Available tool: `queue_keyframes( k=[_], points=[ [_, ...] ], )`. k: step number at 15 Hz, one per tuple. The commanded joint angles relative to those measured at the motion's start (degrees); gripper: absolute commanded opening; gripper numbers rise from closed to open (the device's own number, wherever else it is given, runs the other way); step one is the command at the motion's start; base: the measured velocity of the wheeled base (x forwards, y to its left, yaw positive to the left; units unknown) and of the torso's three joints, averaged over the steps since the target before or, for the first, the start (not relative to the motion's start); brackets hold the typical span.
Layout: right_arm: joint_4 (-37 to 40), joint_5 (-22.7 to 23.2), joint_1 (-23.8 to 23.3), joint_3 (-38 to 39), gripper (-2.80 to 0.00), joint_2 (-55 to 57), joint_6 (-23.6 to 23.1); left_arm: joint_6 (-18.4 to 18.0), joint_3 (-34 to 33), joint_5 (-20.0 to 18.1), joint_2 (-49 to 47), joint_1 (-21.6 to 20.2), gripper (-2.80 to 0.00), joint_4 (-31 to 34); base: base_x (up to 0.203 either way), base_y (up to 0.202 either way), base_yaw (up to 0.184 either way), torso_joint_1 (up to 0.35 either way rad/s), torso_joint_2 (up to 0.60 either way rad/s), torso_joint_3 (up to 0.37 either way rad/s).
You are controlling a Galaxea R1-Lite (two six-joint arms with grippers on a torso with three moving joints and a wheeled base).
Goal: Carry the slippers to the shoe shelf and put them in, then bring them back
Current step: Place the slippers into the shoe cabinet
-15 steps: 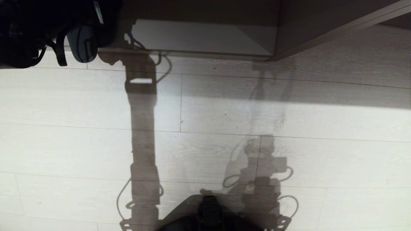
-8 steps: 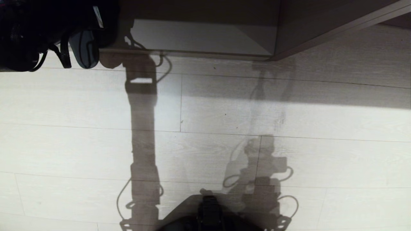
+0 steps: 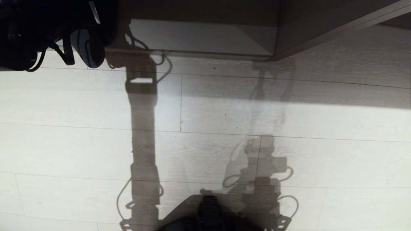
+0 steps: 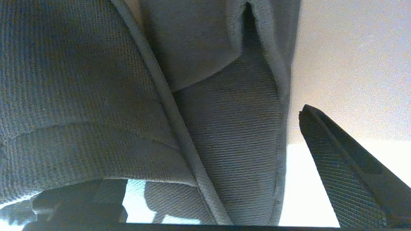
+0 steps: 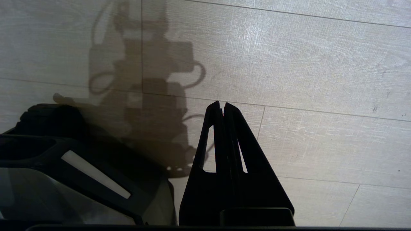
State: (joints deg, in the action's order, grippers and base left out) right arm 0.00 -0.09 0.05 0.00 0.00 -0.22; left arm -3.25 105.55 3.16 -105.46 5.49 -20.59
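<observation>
1. Floor (image 3: pixel 289 154) of pale wood-grain planks filled most of my head view, lit brightly in the middle and crossed by the long dark shadows of my arms and cables.
2. At the far edge stood the shoe shelf (image 3: pixel 205 37), a low taupe cubby with a pale lit bottom board, a vertical panel at its right side and a shaded interior above.
3. My base showed as a dark shape at the near edge of the floor.
4. My left end effector (image 3: pixel 82 38) hung at the far left, just in front of the shelf's lip, with the slippers (image 3: pixel 88 48) in it; a rounded grey-blue end pointed down above the floor.
5. Only the left wrist view showed the grip closely: ribbed grey fabric and a piped edge of the slippers filled it, pressed between my widely spread fingers, with one dark textured finger (image 4: pixel 346 179) clear of the cloth on one side.
6. Only the right wrist view showed my right end effector (image 5: pixel 222 107), its two black fingers pressed together and holding nothing, hanging above bare floor planks beside my base, well apart from the shelf.
</observation>
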Motion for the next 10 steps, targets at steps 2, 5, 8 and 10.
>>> queue_keyframes(
  k=[2, 5, 8, 10],
  points=[
    [0.0, 0.0, 0.0, 0.0, -2.80, 0.1, 0.0, -1.6, 0.0, 2.5, -0.2, 0.7, 0.00, -0.2, 0.000, 0.000, 0.000, 0.000, 0.00, 0.000],
    [0.0, 0.0, 0.0, 0.0, -2.80, 0.0, 0.0, -1.6, 0.5, 6.0, -1.0, 2.4, 0.00, -0.5, 0.000, 0.000, 0.000, 0.000, 0.00, 0.000],
    [0.0, 0.0, 0.0, 0.0, -2.80, 0.1, 0.0, -1.6, 4.8, 3.7, -2.9, 6.4, 0.00, -2.6, 0.000, 0.000, 0.000, 0.000, 0.00, 0.000],
    [0.0, 0.0, 0.0, 0.0, -2.80, 0.0, 0.0, -4.4, 6.6, -3.0, -4.2, 7.5, 0.00, -6.0, 0.000, 0.000, 0.000, 0.000, 0.00, 0.000]
  ],
)
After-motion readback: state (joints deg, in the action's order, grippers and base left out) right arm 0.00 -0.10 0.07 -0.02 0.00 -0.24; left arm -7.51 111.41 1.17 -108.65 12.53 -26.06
